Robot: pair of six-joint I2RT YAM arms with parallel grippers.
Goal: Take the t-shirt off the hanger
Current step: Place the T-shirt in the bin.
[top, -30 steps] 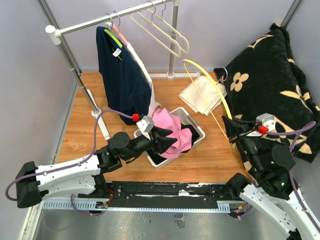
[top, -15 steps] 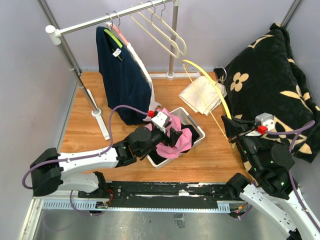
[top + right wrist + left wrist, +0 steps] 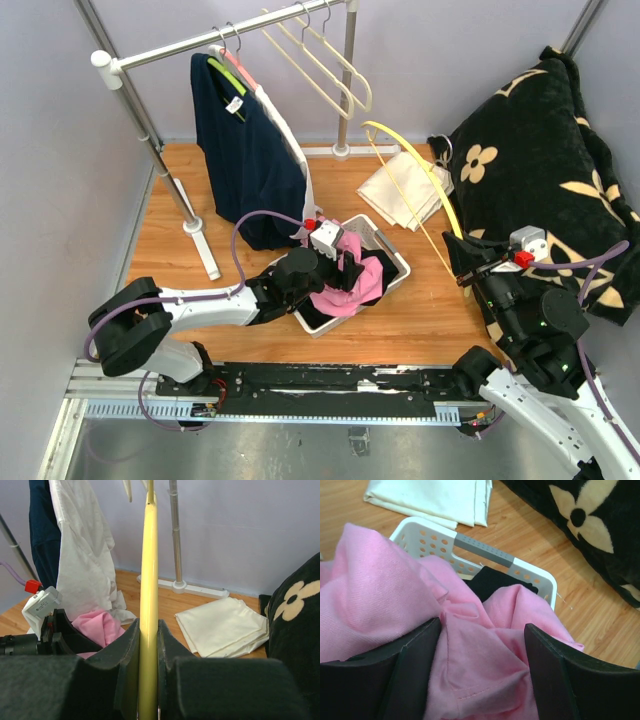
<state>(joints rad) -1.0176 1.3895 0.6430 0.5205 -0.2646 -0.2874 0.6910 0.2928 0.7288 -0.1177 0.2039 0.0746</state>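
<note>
Top external view: a second ago the left end effector [image 3: 343,265] was at the 7 o'clock corner of the white basket [image 3: 398,258] with its fingers closer together on the pink t-shirt [image 3: 352,290]. Since then it has pushed over the basket toward 1 o'clock, and its fingers have spread wide. The left wrist view shows them apart, with the pink t-shirt [image 3: 385,595] bunched between and under them, piled in the white basket [image 3: 485,547]. It looks let go, not pinched.

The right end effector [image 3: 463,262], at 3 o'clock from the basket, is pressed onto the yellow hanger [image 3: 420,165]. The right wrist view shows the yellow hanger [image 3: 149,580] bare. I think the shirt is not yet on the hanger, so the job is not nearly done.
</note>
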